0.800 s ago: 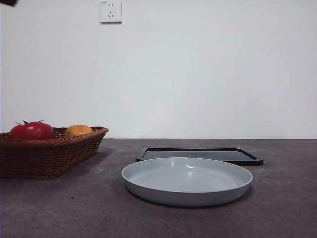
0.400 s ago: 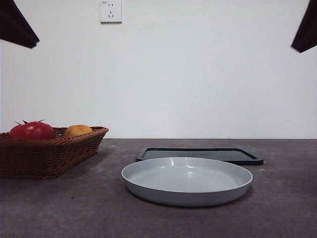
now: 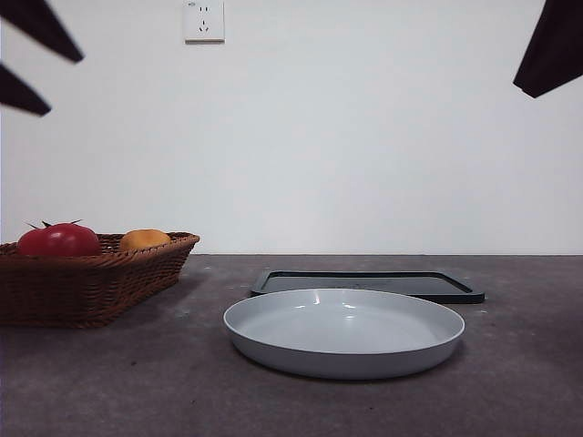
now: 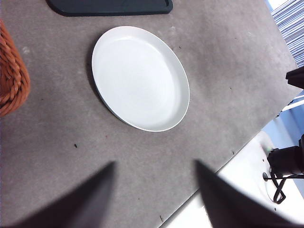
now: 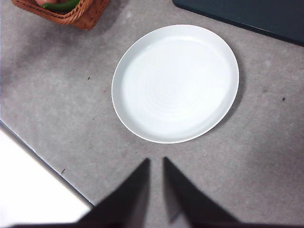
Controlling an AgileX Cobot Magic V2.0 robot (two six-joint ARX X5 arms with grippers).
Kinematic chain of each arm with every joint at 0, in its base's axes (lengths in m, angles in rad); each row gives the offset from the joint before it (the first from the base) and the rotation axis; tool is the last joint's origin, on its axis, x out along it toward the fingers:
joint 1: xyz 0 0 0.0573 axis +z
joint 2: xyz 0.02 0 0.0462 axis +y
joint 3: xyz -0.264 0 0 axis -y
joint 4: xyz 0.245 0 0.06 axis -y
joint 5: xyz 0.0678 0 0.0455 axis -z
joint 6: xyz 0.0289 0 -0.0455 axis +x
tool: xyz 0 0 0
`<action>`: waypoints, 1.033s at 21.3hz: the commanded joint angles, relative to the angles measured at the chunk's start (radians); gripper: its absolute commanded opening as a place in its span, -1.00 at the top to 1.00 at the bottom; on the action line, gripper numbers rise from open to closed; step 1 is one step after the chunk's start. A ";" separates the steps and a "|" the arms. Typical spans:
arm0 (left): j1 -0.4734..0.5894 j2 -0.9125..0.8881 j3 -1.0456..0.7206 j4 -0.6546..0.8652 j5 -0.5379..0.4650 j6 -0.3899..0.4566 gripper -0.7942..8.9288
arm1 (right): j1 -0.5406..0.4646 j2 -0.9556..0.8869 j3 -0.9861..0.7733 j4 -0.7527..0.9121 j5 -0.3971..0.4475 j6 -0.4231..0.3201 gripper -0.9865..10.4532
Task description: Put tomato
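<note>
The red tomato (image 3: 59,239) with a dark green stem lies in the brown wicker basket (image 3: 100,282) at the left of the table, beside a smaller orange fruit (image 3: 144,239). My left gripper (image 3: 66,86) is high at the top left, well above the basket, and its jaws are open and empty. It also shows open in the left wrist view (image 4: 155,163), above bare table near the white plate (image 4: 140,78). My right gripper (image 3: 533,89) is high at the top right. Its jaws (image 5: 156,160) are shut and empty, above the table in front of the plate (image 5: 175,83).
The grey-white plate (image 3: 344,332) sits in the middle of the table. A flat dark tray (image 3: 364,284) lies just behind it. The basket's edge (image 4: 10,80) is beside the plate in the left wrist view, and its corner (image 5: 71,14) shows in the right wrist view. The table's front edge (image 5: 42,164) is near.
Both arms have come into view at the top corners. The left gripper's jaws have spread open. The right arm has come a little further in. The tomato, basket and plate have not moved.
</note>
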 commanded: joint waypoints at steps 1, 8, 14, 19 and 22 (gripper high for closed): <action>-0.005 0.006 0.018 0.007 0.004 0.006 -0.15 | 0.009 0.006 0.013 0.010 0.003 0.021 0.20; -0.005 0.006 0.018 -0.003 0.004 -0.024 -0.41 | 0.009 0.006 0.013 0.010 0.004 0.022 -0.20; -0.005 0.006 0.018 -0.012 -0.005 -0.031 -0.45 | 0.009 0.006 0.013 0.010 0.007 0.040 -0.20; 0.002 0.034 0.055 -0.045 -0.153 -0.031 -0.45 | 0.009 0.006 0.013 0.010 0.016 0.065 -0.20; 0.010 0.089 0.120 -0.096 -0.253 -0.024 -0.45 | 0.009 0.006 0.014 0.009 0.029 0.071 -0.20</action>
